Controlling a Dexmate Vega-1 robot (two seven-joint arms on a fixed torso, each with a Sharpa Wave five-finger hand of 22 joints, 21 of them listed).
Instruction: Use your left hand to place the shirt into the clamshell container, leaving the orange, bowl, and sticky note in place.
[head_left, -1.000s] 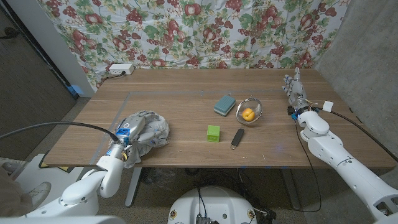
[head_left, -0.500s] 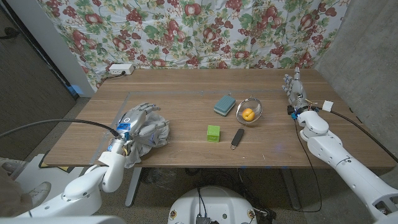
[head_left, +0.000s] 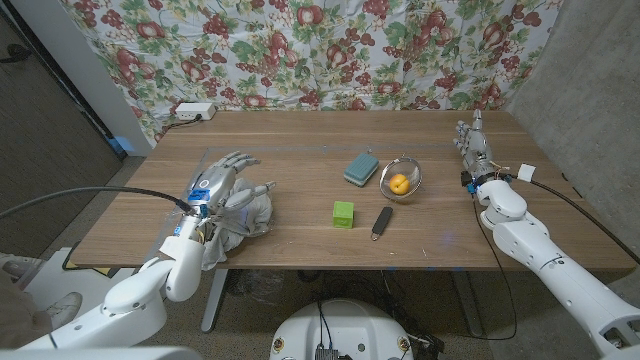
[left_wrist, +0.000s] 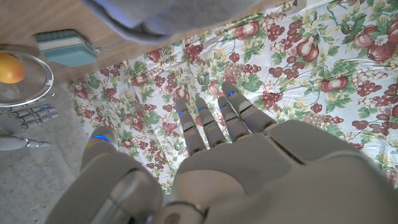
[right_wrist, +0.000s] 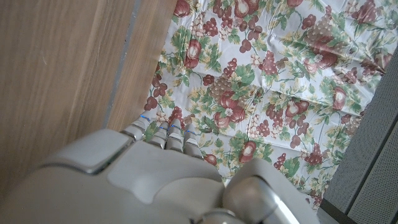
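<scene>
A crumpled grey shirt (head_left: 243, 216) lies near the table's front left edge, with a fold hanging over the edge. My left hand (head_left: 224, 182) hovers over the shirt's far side with its fingers spread and holds nothing. In the left wrist view the left hand (left_wrist: 217, 143) has straight fingers, clear of the shirt (left_wrist: 161, 18). A teal box-like container (head_left: 360, 168) sits shut at mid-table. Beside it a wire mesh bowl (head_left: 411, 176) holds the orange (head_left: 399, 184). A green sticky note block (head_left: 343, 213) lies in front of them. My right hand (head_left: 473, 146) stands at the right with straight fingers and nothing in it.
A dark slim object (head_left: 382, 221) lies right of the sticky note. A white power strip (head_left: 193, 111) sits at the table's far left corner. A floral cloth (head_left: 320, 50) hangs behind the table. A tape line (head_left: 280, 149) runs across the wooden tabletop (head_left: 300, 130).
My left hand has let go of the shirt, lifted off it and spread its fingers while moving toward the far side. The shirt has settled on the table. The right arm is still.
</scene>
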